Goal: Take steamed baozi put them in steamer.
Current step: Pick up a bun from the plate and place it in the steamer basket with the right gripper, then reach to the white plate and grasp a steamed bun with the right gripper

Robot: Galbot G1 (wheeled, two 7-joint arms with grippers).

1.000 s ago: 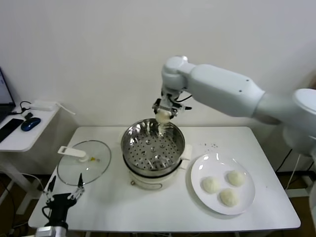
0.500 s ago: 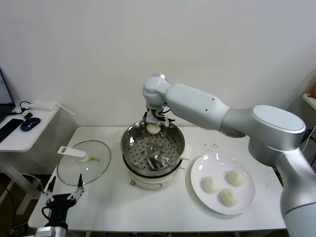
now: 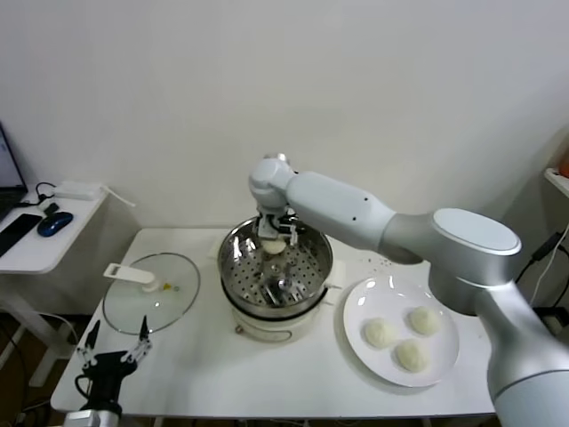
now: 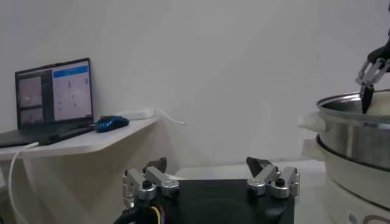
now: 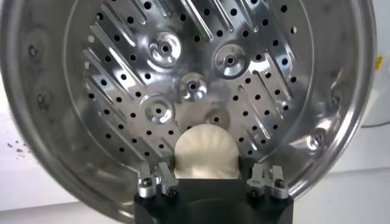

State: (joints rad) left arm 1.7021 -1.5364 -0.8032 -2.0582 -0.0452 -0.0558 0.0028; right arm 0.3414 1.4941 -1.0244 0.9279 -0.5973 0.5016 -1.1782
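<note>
Holding a baozi (image 5: 205,151) low inside the steamer (image 3: 233,258), right gripper (image 3: 274,238) clamped on its sides; soft and light, so gentle side pinch; left gripper (image 4: 210,179) parked, fingers apart

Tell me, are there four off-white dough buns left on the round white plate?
No, the round white plate holds only three off-white dough buns, and the right gripper holds a fourth bun over the shiny steel steamer basket.

The right arm (image 3: 373,218) is smooth glossy white with grey rounded joints. The left hand (image 4: 210,182) is black, with silver screwed finger brackets and coloured wires.
</note>
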